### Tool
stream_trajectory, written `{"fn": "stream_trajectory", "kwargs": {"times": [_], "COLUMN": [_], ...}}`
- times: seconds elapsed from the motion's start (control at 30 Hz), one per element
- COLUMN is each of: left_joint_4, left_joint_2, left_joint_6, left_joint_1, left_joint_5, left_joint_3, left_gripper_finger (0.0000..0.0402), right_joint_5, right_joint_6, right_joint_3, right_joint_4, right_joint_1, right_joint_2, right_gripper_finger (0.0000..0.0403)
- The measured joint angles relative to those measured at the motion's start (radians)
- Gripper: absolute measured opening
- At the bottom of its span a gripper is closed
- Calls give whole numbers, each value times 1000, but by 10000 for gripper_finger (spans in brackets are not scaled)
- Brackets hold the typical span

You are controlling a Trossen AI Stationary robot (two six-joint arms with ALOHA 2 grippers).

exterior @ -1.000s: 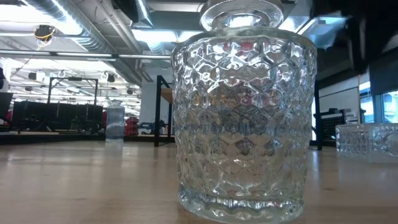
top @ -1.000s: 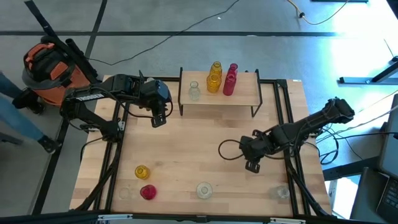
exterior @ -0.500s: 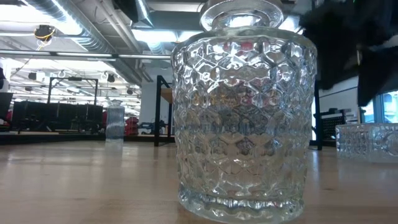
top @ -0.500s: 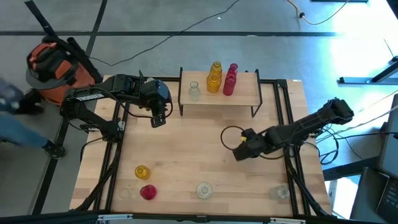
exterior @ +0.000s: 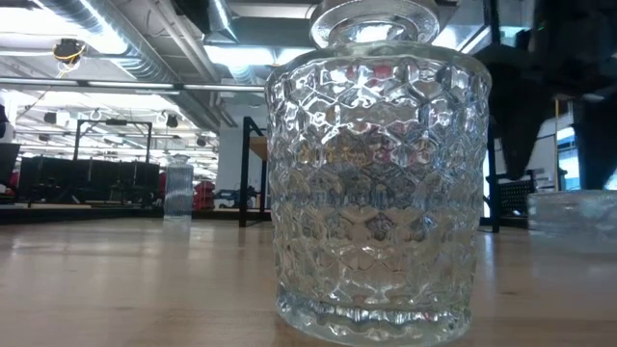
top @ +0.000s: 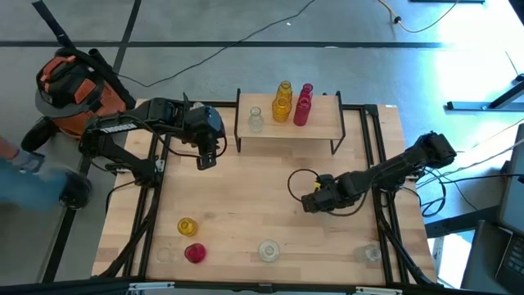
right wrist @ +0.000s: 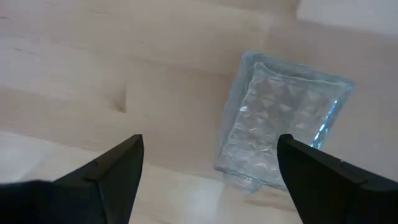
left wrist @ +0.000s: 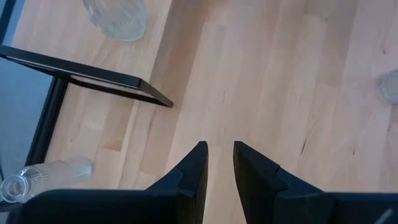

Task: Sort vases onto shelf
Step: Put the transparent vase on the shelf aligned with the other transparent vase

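Note:
The light-wood shelf (top: 327, 123) stands at the table's far middle and bears a clear vase (top: 255, 120), two yellow vases (top: 282, 102) and two red vases (top: 303, 105). Near the front edge stand a yellow vase (top: 187, 226), a red vase (top: 194, 252) and clear vases (top: 268, 250) (top: 370, 254). Another clear faceted vase (right wrist: 280, 118) (exterior: 574, 217) lies on its side on the table. My right gripper (top: 315, 199) (right wrist: 211, 180) points down over it, open wide, one finger on either side and not touching it. My left gripper (top: 209, 156) (left wrist: 221, 152) hovers left of the shelf with a narrow gap and nothing in it.
A black cable loop (top: 296, 190) arches out from my right gripper. The shelf's black leg frame (left wrist: 93, 81) is just beyond my left gripper. Bare wood stretches across the table's middle. An orange and black object (top: 70, 86) sits off the table's far left.
My right gripper has come down toward the table and shifted a little toward the table's left, over the lying clear vase. It has rolled about a quarter turn and opened wide. The vases have kept their places.

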Motion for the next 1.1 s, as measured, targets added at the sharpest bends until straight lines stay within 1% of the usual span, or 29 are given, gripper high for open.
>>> {"fn": "stream_trajectory", "kwargs": {"times": [0.13, 0.27, 0.4, 0.47, 0.63, 0.87, 1.0, 1.1], "left_joint_4": [0, 1, 3, 12, 19, 18, 18, 18], "left_joint_2": [0, 0, 0, 0, 0, 0, 0, 0], "left_joint_6": [5, 31, 57, 78, 128, 123, 123, 122], "left_joint_1": [-15, -30, -30, -29, -29, -29, -30, -30], "left_joint_5": [1, -5, -8, -8, -8, 11, 35, 43], "left_joint_3": [0, 0, 0, 0, 0, 0, 0, 0], "left_gripper_finger": [69, 69, 69, 69, 69, 69, 69, 69], "right_joint_5": [1, 13, 139, 152, 119, 56, 15, 9], "right_joint_6": [130, 278, 415, 423, 436, 450, 452, 445], "right_joint_3": [0, 7, 33, 46, 73, 85, 85, 82], "right_joint_4": [18, 41, -12, -36, -47, -91, -112, -93], "right_joint_1": [70, 169, 256, 268, 265, 265, 265, 265], "right_joint_2": [0, 2, 4, 5, 5, 4, 4, 18], "right_gripper_finger": [328, 328, 328, 328, 328, 327, 310, 292]}}
